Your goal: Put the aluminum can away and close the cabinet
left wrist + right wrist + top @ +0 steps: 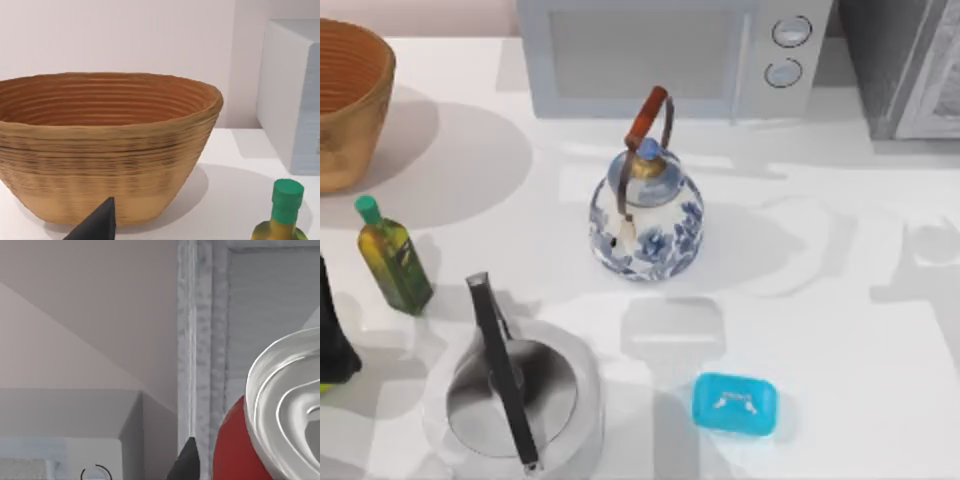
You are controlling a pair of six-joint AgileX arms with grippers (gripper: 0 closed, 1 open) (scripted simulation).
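Holding the aluminum can (235,440) close against its one visible dark fingertip, the right gripper (188,462) is hovering right in front of the cabinet (202,340). The can's red side and shiny silver top are looming large in the right wrist view, with the cabinet's lighter grey framed door panel just behind them. In the top view the cabinet (895,70) is sitting in the upper right corner of the frame, beside the pale microwave (670,55) that is taking up the upper middle.

The left arm (334,330) is resting at the left edge of the frame. The left gripper (95,227) is facing the woven basket (105,145) – whether it is open or closed cannot be told. That basket (350,100) is standing in the upper left corner, and the green oil bottle (392,255) is standing upright below it, near the arm.

A blue-and-white kettle (648,205) is occupying the centre of the white table (850,330). A steel kettle (515,390) with a dark handle is sitting at the lower left – and a bright blue box (734,404) is lying at the lower middle, apart from both kettles.
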